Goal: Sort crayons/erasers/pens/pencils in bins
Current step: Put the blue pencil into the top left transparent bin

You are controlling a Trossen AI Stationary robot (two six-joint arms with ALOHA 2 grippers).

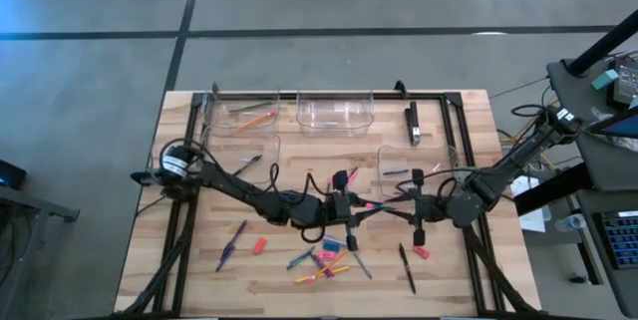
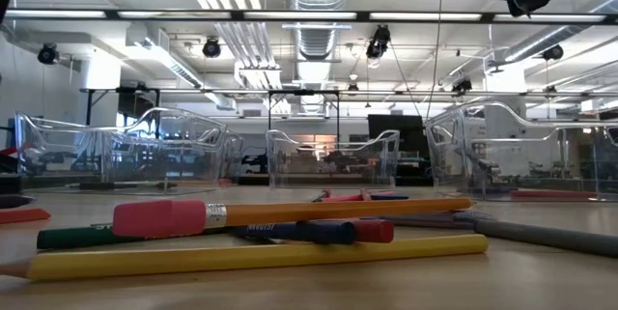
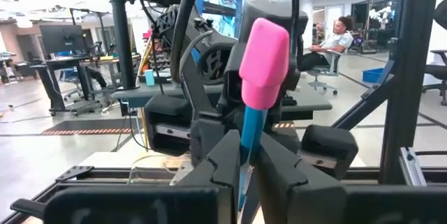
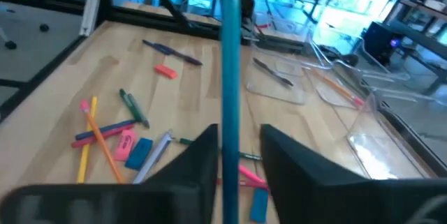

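Teal pencil (image 3: pixel 246 137) pinched upright in left gripper (image 3: pixel 246 175).

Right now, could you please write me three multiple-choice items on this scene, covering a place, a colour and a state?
1. The long yellow pencil lies: A in a clear plastic bin; B on the wooden table; C in a gripper.
2. The eraser cap on the thin teal pencil is: A pink; B green; C white.
3. The left gripper is: A wide open; B out of view; C shut on the teal pencil.
Key: B, it lies flat on the tabletop; A, the left wrist view shows pink; C, its fingers pinch the shaft.
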